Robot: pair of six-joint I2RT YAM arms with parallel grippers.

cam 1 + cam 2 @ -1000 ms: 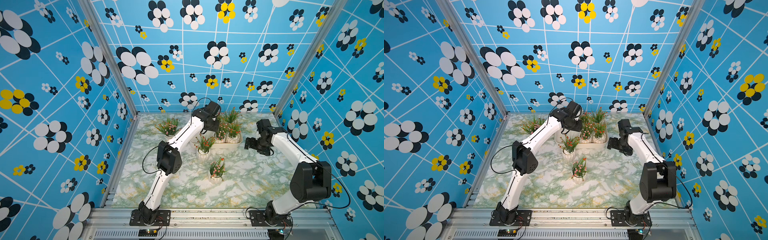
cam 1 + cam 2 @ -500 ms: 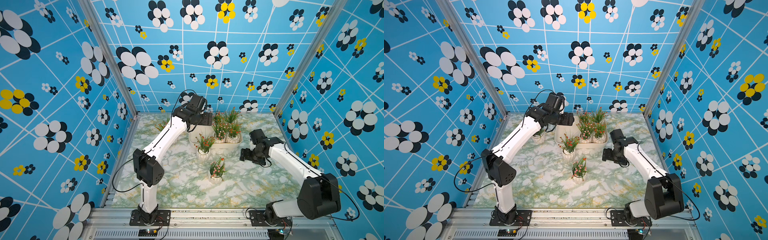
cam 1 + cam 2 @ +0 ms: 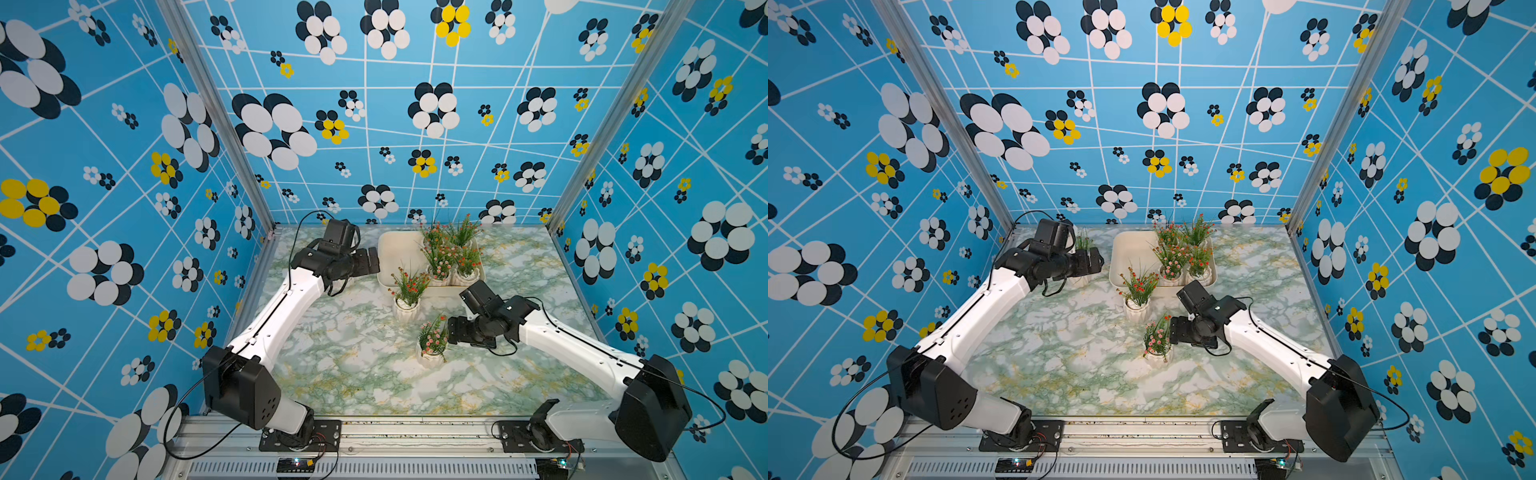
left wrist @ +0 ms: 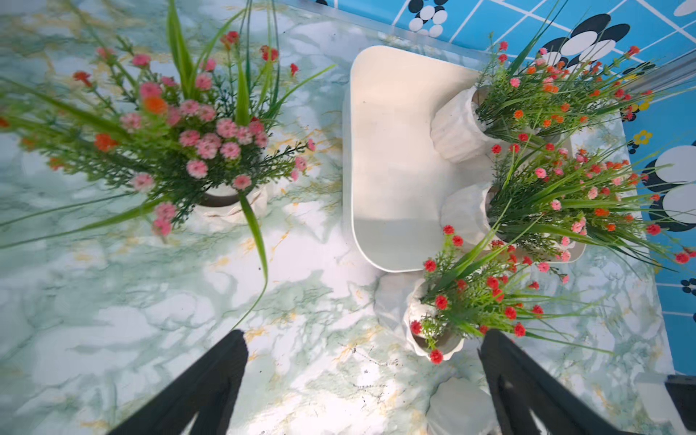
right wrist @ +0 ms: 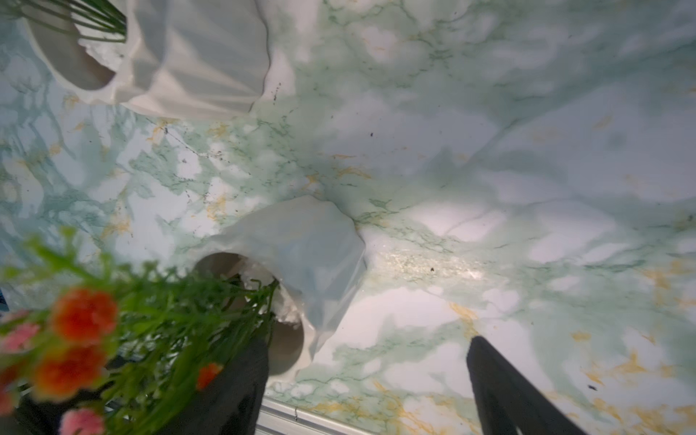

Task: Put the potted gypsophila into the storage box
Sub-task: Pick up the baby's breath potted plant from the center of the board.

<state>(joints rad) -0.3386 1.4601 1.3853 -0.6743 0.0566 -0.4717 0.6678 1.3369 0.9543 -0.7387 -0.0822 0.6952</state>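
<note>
Two arms work a marbled tabletop (image 3: 353, 374) hemmed in by blue floral walls (image 3: 124, 208). The left end effector (image 4: 363, 335) hangs spread wide and empty beside a short side of the storage box (image 3: 397, 253). The half of the box nearest it lies bare, while potted gypsophila plants (image 3: 451, 257) crowd the other half up to the rim.

A red-flowered pot (image 3: 405, 309) stands on the tabletop just beside the box's front edge, outside it. The pink-flowered pot (image 3: 430, 353) stands upright nearer the front, also outside the box.

The right end effector (image 3: 451, 330) is level with it, jaws wide and gripping nothing. In the right wrist view one finger (image 5: 241, 376) sits close by the pot's rim, and the other is well apart over bare marble.

A further pot (image 4: 226, 203) stands beside the left arm (image 3: 291, 307). The front strip of the tabletop is open.
</note>
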